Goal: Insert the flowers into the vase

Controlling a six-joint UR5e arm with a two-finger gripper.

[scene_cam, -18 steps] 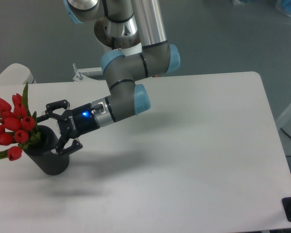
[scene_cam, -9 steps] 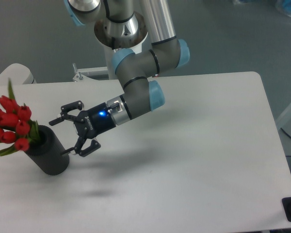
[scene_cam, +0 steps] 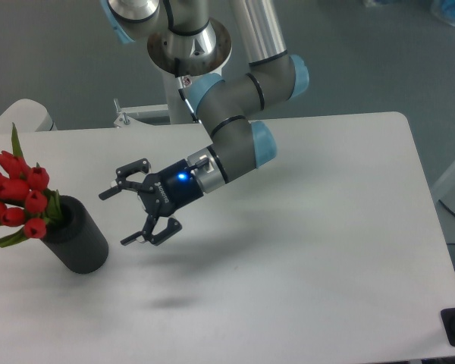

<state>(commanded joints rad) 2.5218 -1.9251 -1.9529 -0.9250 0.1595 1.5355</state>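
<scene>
The pincer (scene_cam: 133, 203) is spread wide and holds nothing. Its two fingers point to the left, toward the vase (scene_cam: 77, 238), with one finger high and one finger low. There is a clear gap of bare counter (scene_cam: 303, 250) between the fingertips and the vase, so they do not touch. The vase stands upright near the left edge of the counter, to the left of the pincer and a little lower in the picture. The flowers (scene_cam: 19, 199) are in the vase. Their red buds stick out of the top and lean to the left, away from the pincer, and the green stems go down into the hole. From this one view I cannot tell how deep the stems sit. The long way of the bunch runs up and to the left from the vase's mouth. Judging by how things lie, the flowers look placed, so the job seems about done. Any next move toward the bunch would have to go left.
</scene>
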